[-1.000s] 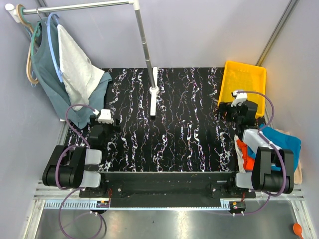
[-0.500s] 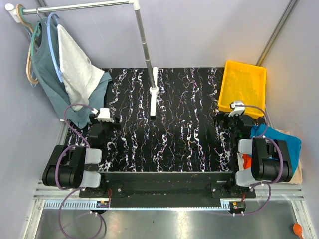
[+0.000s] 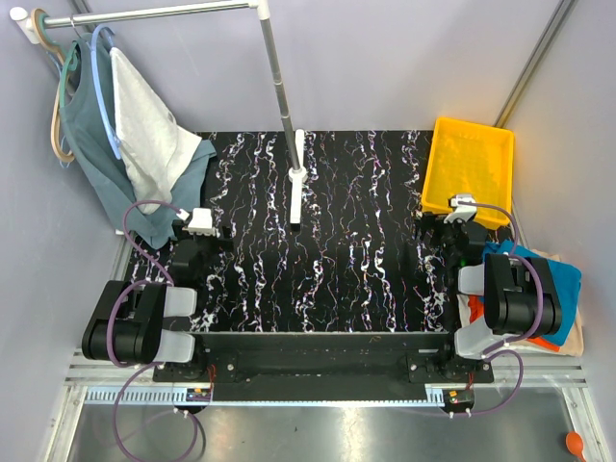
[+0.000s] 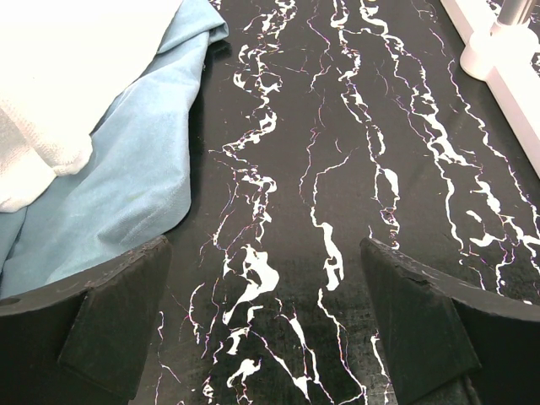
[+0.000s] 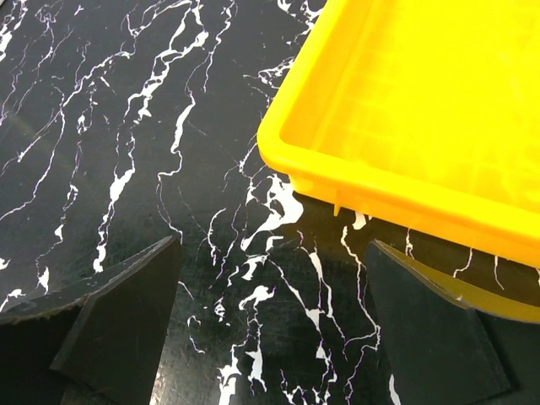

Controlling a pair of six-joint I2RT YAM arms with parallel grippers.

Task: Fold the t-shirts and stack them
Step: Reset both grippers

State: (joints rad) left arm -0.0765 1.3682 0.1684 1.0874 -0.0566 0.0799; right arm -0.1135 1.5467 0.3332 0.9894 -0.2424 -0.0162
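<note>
The left gripper (image 4: 268, 337) is held low over the black marbled table (image 4: 354, 126), its jaws spread wide with nothing between them. The right gripper (image 5: 270, 329) is likewise spread and empty, just beside the yellow tray (image 5: 422, 110). The t-shirts (image 3: 566, 277) are piled beside the table's right edge, partly hidden by the right arm.

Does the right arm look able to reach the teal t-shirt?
Probably yes: the teal t-shirt lies right beside the arm, and the right end effector is open and empty, though it faces the yellow tray.
</note>
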